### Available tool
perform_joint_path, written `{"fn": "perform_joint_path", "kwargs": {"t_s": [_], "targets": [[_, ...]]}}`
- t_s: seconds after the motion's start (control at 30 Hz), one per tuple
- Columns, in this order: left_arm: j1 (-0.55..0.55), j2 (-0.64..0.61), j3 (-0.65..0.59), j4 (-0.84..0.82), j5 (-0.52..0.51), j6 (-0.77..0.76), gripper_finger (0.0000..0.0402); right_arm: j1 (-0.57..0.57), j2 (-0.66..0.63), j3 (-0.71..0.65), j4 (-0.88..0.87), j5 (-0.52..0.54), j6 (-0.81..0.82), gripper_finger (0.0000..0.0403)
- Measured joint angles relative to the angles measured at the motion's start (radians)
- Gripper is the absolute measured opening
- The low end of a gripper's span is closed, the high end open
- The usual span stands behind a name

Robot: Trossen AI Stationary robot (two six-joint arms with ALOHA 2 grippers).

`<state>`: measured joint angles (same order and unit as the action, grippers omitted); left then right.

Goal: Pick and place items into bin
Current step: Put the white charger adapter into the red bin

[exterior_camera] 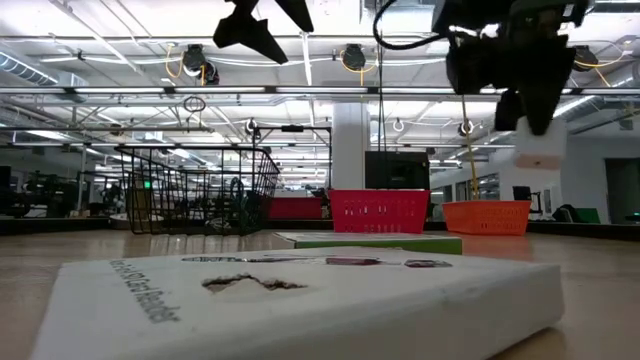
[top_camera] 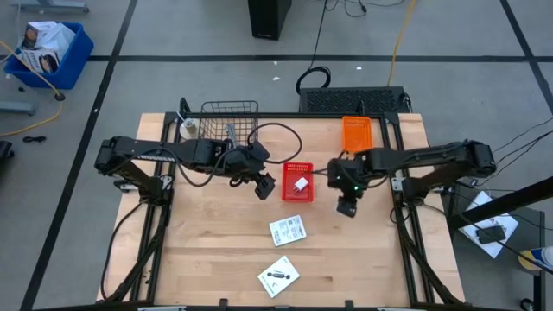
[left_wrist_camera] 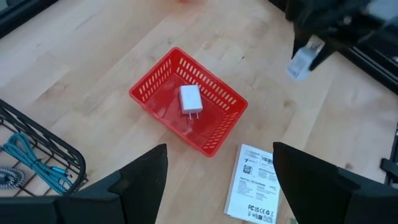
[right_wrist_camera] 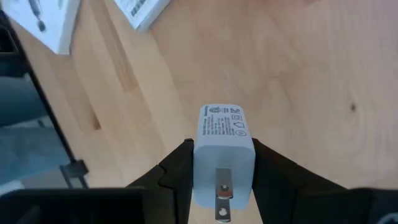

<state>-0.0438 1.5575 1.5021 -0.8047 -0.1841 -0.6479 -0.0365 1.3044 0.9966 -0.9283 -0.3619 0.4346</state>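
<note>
The right pincer (right_wrist_camera: 222, 163) pinches a small white plastic plug block with two metal prongs (right_wrist_camera: 224, 149), lifted clear above the pale grained wooden table (right_wrist_camera: 298, 74). Beyond it and to its left sits a red slatted plastic bin (top_camera: 299, 180) holding a second white plug block (left_wrist_camera: 190, 99), with two flat white printed packets (top_camera: 288, 230) (top_camera: 278, 276) lying nearer the table's front edge. The left pincer (left_wrist_camera: 217, 180) hangs with its fingers spread high up, just off the bin's left side.
</note>
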Motion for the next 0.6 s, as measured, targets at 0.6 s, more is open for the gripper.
{"fn": "perform_joint_path", "kwargs": {"t_s": [0.6], "targets": [[0.001, 0.0, 0.0, -0.013, -0.027, -0.025, 0.0292, -0.069, 0.163, 0.058, 0.475, 0.254, 0.071, 0.012]]}}
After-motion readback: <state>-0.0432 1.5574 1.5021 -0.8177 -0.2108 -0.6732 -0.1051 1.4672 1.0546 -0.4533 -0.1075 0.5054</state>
